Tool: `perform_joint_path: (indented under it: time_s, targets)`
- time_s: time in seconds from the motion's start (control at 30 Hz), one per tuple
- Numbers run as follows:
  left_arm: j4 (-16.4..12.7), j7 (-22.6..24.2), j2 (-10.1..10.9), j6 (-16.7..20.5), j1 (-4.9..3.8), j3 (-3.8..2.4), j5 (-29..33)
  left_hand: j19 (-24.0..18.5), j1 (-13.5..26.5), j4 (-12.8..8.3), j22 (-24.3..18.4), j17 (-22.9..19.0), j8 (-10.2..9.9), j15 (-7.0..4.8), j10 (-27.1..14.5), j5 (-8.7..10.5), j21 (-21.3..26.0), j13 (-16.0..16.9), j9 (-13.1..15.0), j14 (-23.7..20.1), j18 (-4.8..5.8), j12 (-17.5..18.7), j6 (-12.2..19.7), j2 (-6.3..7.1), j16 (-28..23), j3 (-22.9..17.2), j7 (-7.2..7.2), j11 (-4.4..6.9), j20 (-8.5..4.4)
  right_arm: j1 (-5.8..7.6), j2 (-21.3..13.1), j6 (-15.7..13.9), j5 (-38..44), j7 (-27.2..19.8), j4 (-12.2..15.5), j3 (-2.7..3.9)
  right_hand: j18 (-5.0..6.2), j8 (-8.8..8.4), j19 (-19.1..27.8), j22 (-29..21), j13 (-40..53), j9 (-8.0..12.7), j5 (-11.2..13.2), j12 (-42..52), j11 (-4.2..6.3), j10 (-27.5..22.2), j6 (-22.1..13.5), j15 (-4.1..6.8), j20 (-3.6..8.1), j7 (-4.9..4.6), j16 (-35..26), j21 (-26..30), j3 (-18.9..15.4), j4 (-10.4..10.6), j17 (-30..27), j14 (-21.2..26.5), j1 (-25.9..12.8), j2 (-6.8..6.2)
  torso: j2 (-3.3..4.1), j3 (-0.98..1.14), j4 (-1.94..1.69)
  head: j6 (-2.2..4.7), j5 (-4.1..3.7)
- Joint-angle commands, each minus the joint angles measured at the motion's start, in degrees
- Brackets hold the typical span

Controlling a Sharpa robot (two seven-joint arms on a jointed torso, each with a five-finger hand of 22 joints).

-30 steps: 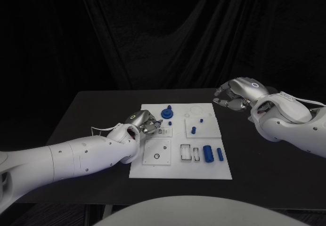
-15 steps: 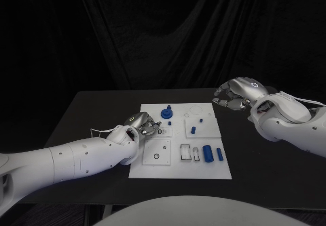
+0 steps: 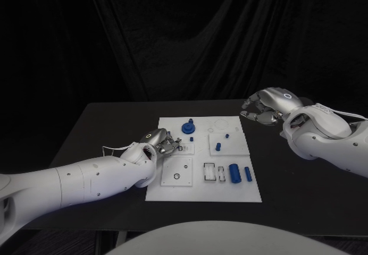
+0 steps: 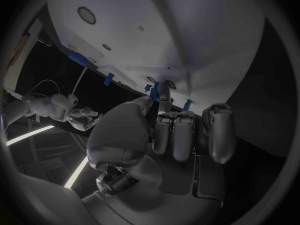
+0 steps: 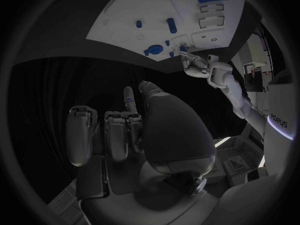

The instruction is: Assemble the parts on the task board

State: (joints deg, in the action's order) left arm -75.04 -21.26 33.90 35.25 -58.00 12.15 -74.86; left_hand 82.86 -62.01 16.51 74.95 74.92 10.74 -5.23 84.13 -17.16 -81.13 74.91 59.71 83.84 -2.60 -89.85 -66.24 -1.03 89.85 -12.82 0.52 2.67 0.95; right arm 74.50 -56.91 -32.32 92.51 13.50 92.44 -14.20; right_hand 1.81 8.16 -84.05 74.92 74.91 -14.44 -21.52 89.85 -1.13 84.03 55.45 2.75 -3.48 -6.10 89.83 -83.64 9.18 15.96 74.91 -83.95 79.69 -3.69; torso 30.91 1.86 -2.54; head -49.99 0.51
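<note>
Task board (image 3: 201, 192) carries six blue parts (image 3: 234, 173). Left hand (image 3: 159, 139) pinches one small blue peg (image 4: 154, 92) there; right hand (image 3: 265, 107) hovers beside the board, fingers curled on nothing.

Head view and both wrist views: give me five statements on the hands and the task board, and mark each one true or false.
1. The left hand is over the task board's left side. True.
2. The right hand rests on the task board. False: it is beyond the board's far right corner, over the black table.
3. The right hand's fingers are curled in with nothing in them. True, as the right wrist view shows.
4. The large blue cylinder lies near the board's near right corner. True.
5. The blue round part with a knob sits in the board's near left corner. False: it is at the far edge, left of the middle.
</note>
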Motion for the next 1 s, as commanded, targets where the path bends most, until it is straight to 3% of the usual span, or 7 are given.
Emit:
perform_joint_path:
  time_s: [0.03, 0.3, 0.8, 0.93, 1.0]
  targets:
    - [0.0, -0.3, -0.2, -0.8, 0.25, -0.04, -0.1, 0.4, 0.3, 0.0, 6.8, 15.1, 0.4, -0.57, 5.9, -0.22, -0.5, 15.1, 0.2, 6.2, -0.28, -0.1, -1.0, -0.15, 0.2, 0.4, -0.2, 0.62, -0.12, -0.14, 0.0, 0.4, -0.1, 1.1, 0.0, 0.04, -0.09, -0.15, -2.7, 12.8, 15.1, 0.1, -0.3, 0.1, -0.23, 6.0, 0.4, -0.31, -0.29, 0.08, 0.2, 0.4, 0.1, 0.3, 15.1, -6.1, 0.0, 0.21, -0.03, 0.02, -0.07, -0.01, 0.03]
    - [0.1, 0.2, -0.4, -1.0, 0.5, -0.04, -0.1, 0.4, 0.0, -0.1, 6.7, 15.1, 0.4, -0.73, 5.9, -0.91, -0.4, 15.1, 0.3, 6.2, -0.3, -0.1, -1.1, -0.18, 0.2, 0.4, -0.35, 0.78, -0.26, -0.17, 0.0, 0.6, -0.2, 1.2, 0.0, 0.04, -0.07, -0.14, -2.7, 12.8, 15.1, 0.1, -0.4, 0.1, -0.23, 6.0, 0.5, -0.31, -0.29, 0.09, 0.2, 0.4, 0.1, 0.2, 15.1, -6.1, 0.1, 0.23, 0.02, -0.05, 0.07, -0.01, 0.18]
    - [0.5, 1.0, -0.5, -3.2, 0.66, -0.04, -0.1, -0.1, -1.4, -0.3, 6.2, 15.1, -0.4, -0.75, 5.9, -3.47, 0.5, 15.1, 0.3, 6.2, -0.49, -0.1, -0.1, 0.32, 0.2, -0.1, -0.19, 0.71, -0.41, -0.2, 0.0, 0.7, -0.2, 1.3, 0.0, 0.04, -0.08, -0.14, -2.7, 12.8, 15.1, 0.1, -0.5, 0.1, -0.23, 6.0, 0.5, -0.32, -0.3, 0.1, 0.2, 0.4, 0.2, 0.2, 15.1, -6.1, 0.1, 0.25, 0.07, -0.06, 0.01, -0.01, 0.22]
    - [0.6, 1.3, -0.5, -3.7, 0.68, -0.04, -0.1, -0.3, -1.9, -0.4, 6.1, 15.1, -0.7, -0.65, 5.9, -5.16, 0.7, 15.1, 0.4, 6.2, -0.53, -0.1, 0.3, 0.47, 0.2, -0.3, -0.07, 0.6, -0.34, -0.2, 0.0, 0.7, -0.2, 1.3, 0.0, 0.04, -0.09, -0.15, -2.7, 12.8, 15.1, 0.1, -0.6, 0.1, -0.23, 6.0, 0.5, -0.32, -0.3, 0.1, 0.2, 0.4, 0.2, 0.2, 15.1, -6.1, 0.1, 0.26, 0.07, -0.07, 0.05, -0.01, 0.31]
    - [0.7, 1.5, -0.6, -4.0, 0.69, -0.04, -0.1, -0.5, -2.4, -0.4, 6.0, 15.1, -0.9, -0.54, 5.9, -7.65, 1.0, 15.1, 0.6, 6.2, -0.59, -0.1, 0.7, 0.75, 0.2, -0.8, 0.05, 0.5, -0.25, -0.2, 0.0, 0.7, -0.2, 1.3, 0.0, 0.04, -0.08, -0.18, -2.7, 12.8, 15.1, 0.1, -0.6, 0.1, -0.21, 6.0, 0.5, -0.32, -0.31, 0.1, 0.2, 0.4, 0.3, 0.2, 15.1, -6.1, 0.2, 0.26, 0.04, -0.06, 0.02, -0.01, 0.29]
